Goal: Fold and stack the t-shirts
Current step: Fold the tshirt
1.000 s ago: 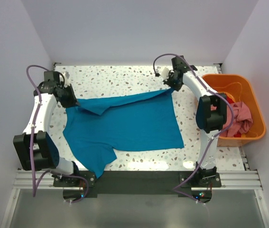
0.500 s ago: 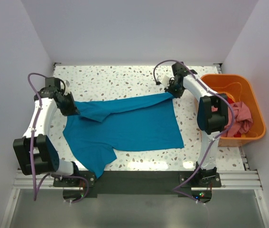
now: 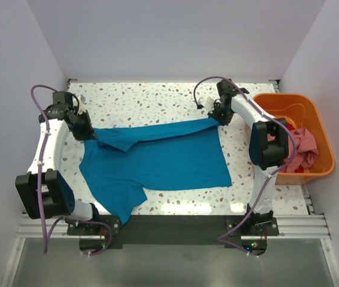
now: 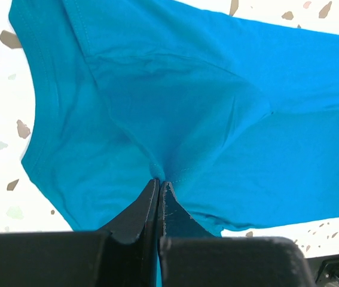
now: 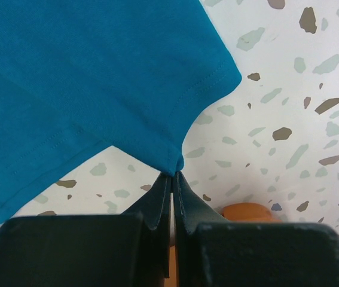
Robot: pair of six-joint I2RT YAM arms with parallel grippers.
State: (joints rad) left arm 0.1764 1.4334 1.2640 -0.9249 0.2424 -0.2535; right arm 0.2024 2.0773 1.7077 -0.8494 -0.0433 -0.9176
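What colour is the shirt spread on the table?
The shirt is plain teal-blue; top view shows it best.

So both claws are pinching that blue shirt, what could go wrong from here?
The right gripper pinches only the very corner of the teal shirt, so it might slip free. The left gripper holds bunched cloth, so the fold may land wrinkled or crooked.

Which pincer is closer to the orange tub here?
Right. The right pincer grips the teal t-shirt near the orange tub; the left pincer grips it across the table.
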